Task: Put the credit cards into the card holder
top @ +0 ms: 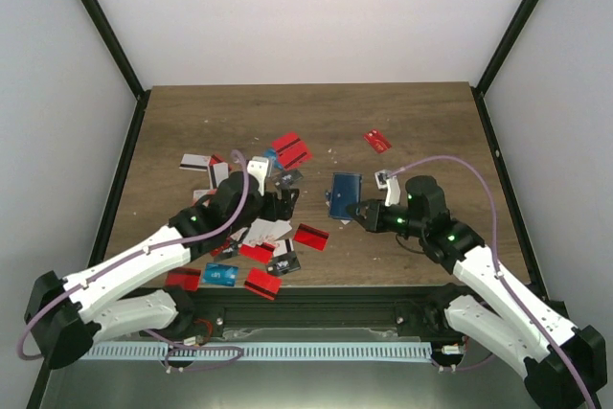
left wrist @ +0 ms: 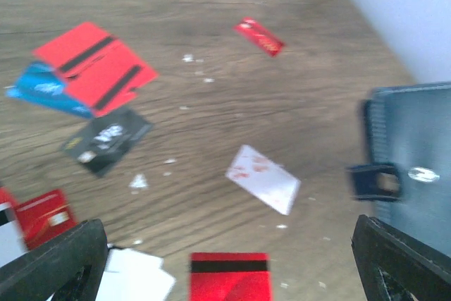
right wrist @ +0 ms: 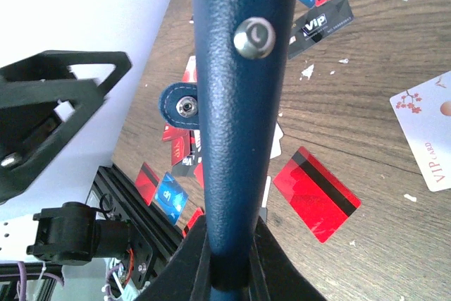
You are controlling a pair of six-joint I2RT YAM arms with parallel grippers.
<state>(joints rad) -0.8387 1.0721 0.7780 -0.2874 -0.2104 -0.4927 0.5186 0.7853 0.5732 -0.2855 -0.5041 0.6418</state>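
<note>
The right claw point(right wrist: 229, 248) clamps the card holder point(right wrist: 236, 125) (by one edge); the left claw point(left wrist: 225, 273) is spread wide, holding nothing, above the scattered credit cards point(left wrist: 95, 68).

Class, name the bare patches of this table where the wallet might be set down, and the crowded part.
Bare: the far strip of table behind the cards, and right of the lone red card. Crowded: left-centre, around the left gripper.

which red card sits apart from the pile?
The red card alone at the far right, beyond the card holder; every other red one lies left of the holder.
</note>
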